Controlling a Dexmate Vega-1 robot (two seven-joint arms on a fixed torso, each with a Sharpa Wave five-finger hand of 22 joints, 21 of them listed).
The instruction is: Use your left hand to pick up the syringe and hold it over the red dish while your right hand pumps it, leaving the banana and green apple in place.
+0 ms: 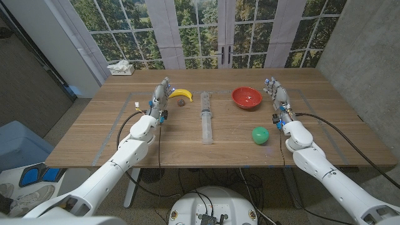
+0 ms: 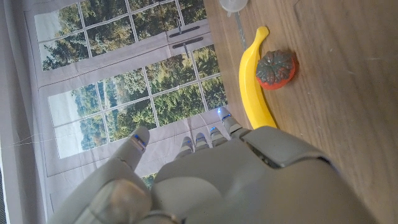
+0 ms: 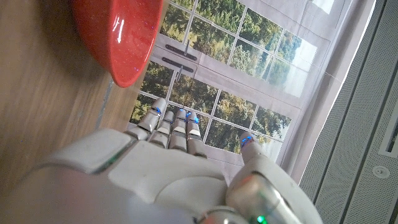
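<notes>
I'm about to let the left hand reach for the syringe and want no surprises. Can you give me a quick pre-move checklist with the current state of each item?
1. Syringe lies free on the table, mid-table, touched by neither hand: ok.
2. Left hand holds nothing, fingers extended: ok.
3. Right hand holds nothing and waits beside the red dish: ok.
4. Path from the left hand to the syringe: the banana and a small dark round object lie between them, so the reach must clear them: not ok.
5. Green apple sits apart from syringe and dish: ok.
6. Whether the syringe holds liquid: cannot tell.
</notes>
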